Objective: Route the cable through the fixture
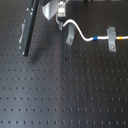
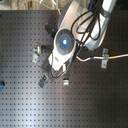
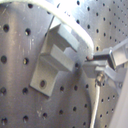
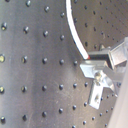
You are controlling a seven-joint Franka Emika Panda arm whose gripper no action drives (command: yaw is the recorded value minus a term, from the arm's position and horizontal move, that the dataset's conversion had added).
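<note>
The white cable [image 1: 80,27] runs from my gripper [image 1: 61,21] to the first exterior view's right, with a blue band [image 1: 95,37] and a yellow mark [image 1: 123,36]. It passes a silver-grey clip [image 1: 111,39] there. Another clip, the fixture [image 1: 69,35], stands just below my gripper. In the first wrist view the cable [image 3: 75,24] arches over the fixture's slotted top [image 3: 56,54] and runs to my fingertips [image 3: 95,61]. The gripper is shut on the cable partway along it. The cable does not sit in the slot. In the second exterior view the arm hides the gripper.
A long dark flat bar [image 1: 30,27] leans at the first exterior view's upper left. In the second exterior view, the cable [image 2: 92,58] passes a clip [image 2: 104,56], and another clip [image 2: 36,51] stands at the left. The black perforated board [image 1: 65,90] stretches in front.
</note>
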